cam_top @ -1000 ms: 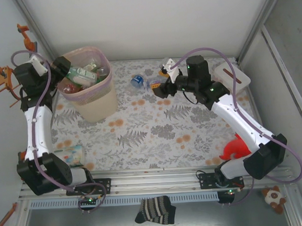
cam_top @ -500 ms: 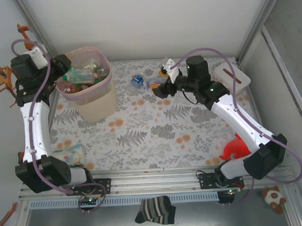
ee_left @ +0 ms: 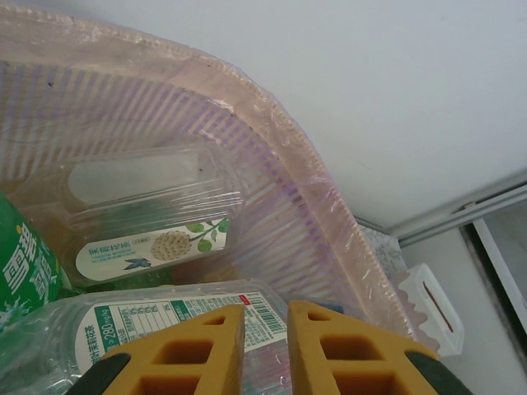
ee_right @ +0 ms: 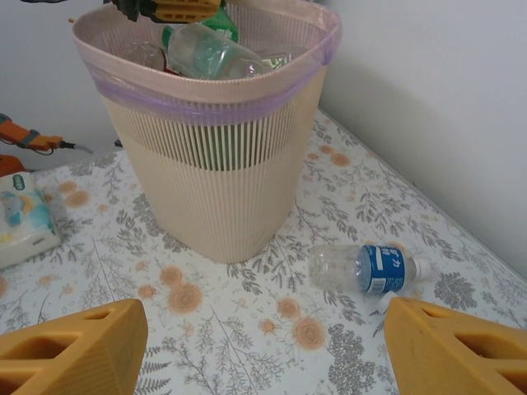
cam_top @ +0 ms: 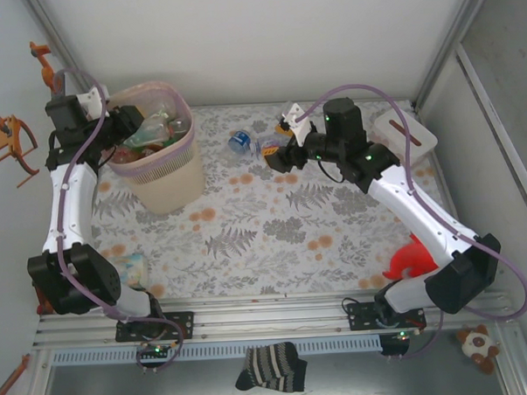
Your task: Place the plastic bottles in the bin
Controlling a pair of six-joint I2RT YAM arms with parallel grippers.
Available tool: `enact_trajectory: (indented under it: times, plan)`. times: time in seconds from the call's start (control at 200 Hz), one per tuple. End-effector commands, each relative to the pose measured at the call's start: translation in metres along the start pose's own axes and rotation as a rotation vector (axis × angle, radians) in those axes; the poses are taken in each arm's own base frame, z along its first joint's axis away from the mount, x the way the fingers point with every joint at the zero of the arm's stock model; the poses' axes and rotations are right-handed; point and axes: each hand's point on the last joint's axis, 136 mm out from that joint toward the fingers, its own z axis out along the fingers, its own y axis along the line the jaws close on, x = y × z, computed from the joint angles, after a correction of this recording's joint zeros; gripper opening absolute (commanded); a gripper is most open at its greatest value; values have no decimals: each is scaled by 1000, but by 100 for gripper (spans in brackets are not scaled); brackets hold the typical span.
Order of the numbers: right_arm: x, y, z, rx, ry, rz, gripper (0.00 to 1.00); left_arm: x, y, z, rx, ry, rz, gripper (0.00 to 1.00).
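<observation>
Bottle [ee_right: 369,267] is lying crosswise ahead of wide right fingers [ee_right: 74,346], cap rightward; left fingers [ee_left: 189,346], narrow, are hovering over bin [ee_right: 222,189].

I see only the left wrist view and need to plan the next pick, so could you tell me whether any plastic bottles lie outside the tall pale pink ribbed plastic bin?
Observer: Yes, a clear plastic bottle with a blue label lies on its side on the floral table, beside the bin.
Operator: Which arm is nearer to it?
Observer: The right gripper hangs close by it, wide open and empty.
</observation>
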Motion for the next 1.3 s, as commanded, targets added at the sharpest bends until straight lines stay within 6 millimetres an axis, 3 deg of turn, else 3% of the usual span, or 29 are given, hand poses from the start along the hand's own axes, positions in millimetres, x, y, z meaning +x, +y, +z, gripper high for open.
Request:
enact_trajectory:
  times: [0.0, 0.18, 0.35, 0.556, 0.726, 0.846, 1.041, 1.167, 1.292]
  plan:
    - [-7, -6, -3, 44, -3, 6, 75, 25, 20, 7, -44, 79, -47, 20]
    - [2, -36, 6, 184, 57, 109, 75, 11, -1, -9, -13, 30, -15, 21]
    - [16, -62, 25, 250, 133, 222, 72, -10, -26, -28, 21, -30, 22, 21]
    - [34, -101, 52, 348, 189, 382, 69, -15, -45, -41, 60, -50, 34, 23]
    - [69, -151, 74, 473, 203, 759, 67, -11, -49, -49, 61, -57, 40, 23]
    - [88, -172, 90, 549, 134, 954, 68, -10, -52, -54, 60, -62, 49, 23]
    - [128, -216, 83, 896, 108, 1196, 75, -9, -56, -61, 66, -75, 51, 23]
    - [162, -233, 79, 1081, 136, 1312, 75, -9, -57, -60, 74, -79, 44, 23]
    - [190, -240, 91, 1154, 169, 1393, 75, -8, -57, -60, 74, -78, 40, 23]
